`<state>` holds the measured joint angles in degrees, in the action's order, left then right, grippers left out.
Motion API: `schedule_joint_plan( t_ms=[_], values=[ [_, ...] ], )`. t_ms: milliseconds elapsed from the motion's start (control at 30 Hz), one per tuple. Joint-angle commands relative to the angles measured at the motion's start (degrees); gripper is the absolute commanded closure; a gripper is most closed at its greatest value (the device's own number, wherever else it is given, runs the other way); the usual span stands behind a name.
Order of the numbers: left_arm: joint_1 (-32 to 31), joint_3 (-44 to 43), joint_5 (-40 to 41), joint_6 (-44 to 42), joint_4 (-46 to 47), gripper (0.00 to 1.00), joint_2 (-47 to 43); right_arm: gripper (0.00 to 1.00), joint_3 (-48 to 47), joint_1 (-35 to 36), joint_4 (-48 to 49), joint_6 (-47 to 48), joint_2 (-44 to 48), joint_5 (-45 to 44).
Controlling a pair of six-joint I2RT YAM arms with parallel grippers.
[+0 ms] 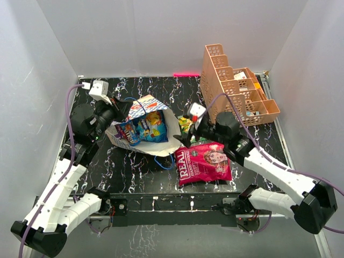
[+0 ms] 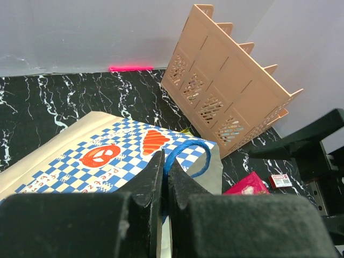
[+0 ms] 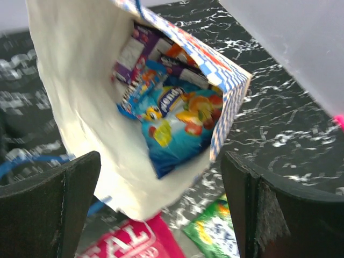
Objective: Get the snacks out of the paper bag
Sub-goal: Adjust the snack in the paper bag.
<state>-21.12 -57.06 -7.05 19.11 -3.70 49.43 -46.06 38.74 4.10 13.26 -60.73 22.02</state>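
The paper bag [image 1: 153,145] lies on its side, its white-lined mouth facing the right arm. My left gripper [image 1: 119,114] is shut on its blue cord handle [image 2: 188,153], and holds the checkered side [image 2: 102,161] up. Inside the bag [image 3: 80,97] are a blue packet [image 3: 177,123] and purple packets [image 3: 137,51]; they also show in the top view [image 1: 150,128]. My right gripper [image 1: 188,134] is open and empty just outside the mouth. The large red "REAL" bag [image 1: 203,161] and a green packet [image 1: 185,124] lie on the table. Both show in the right wrist view, the red bag [image 3: 129,242] and the green packet [image 3: 215,231].
The orange lattice rack [image 1: 236,86] with small boxes stands at the back right, close behind the right arm. A small red-and-white card [image 2: 279,180] lies near the red bag. A pink strip [image 1: 185,73] lies at the back wall. White walls enclose the black marble table [image 1: 107,166].
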Motion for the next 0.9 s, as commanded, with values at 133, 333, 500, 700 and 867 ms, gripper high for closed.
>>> schedule_joint_plan(
  t_ms=[133, 333, 500, 700, 867],
  values=[
    [-0.14, -2.18, -2.50, 1.06, 1.15, 1.00, -0.33, 0.02, -12.30, 14.87, -3.88, -31.24, -10.25, -22.12],
    [-0.15, -2.22, -0.07, 1.97, 1.92, 1.00, 0.18, 0.08, -21.72, 20.74, -13.50, -44.18, -21.32, -41.29],
    [-0.14, -1.46, -0.25, 2.47, 3.79, 1.00, -1.18, 0.16, -21.88, 22.83, -13.80, -50.13, -27.82, -50.88],
    [-0.14, -0.66, -0.90, 4.31, 3.91, 1.00, -1.68, 0.16, -22.94, 23.26, -8.64, -47.98, -32.87, -57.13],
    [-0.19, -0.53, 0.19, 5.55, 3.68, 1.00, -1.37, 0.11, -22.91, 23.31, -4.30, -46.70, -37.87, -61.08]
  ],
)
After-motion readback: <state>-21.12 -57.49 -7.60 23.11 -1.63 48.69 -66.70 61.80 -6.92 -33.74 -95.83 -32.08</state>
